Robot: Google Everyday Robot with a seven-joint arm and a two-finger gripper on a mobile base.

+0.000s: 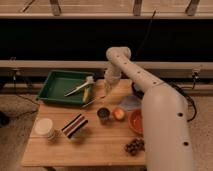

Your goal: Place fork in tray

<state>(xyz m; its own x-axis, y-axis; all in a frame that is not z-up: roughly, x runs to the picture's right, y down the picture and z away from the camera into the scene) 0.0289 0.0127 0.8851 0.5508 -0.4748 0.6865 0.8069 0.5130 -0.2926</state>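
Just off the tray's [56,89] front-right corner, the fork [94,102] shows slanted against the desk [100,146], outside the rim. Claw [107,89] hangs beside the tray's right edge, over the fork's far end; whether it is spread or pinching cannot be told. Pale utensil [78,89] and yellow stick [86,94] crowd the tray's right side; its left half shows bare floor.

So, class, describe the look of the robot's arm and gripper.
The arm is creamy white: thick, smooth, rounded tubes with small dark dots along the wide lower shell. It narrows to a gripper at the right rim of the green tray.
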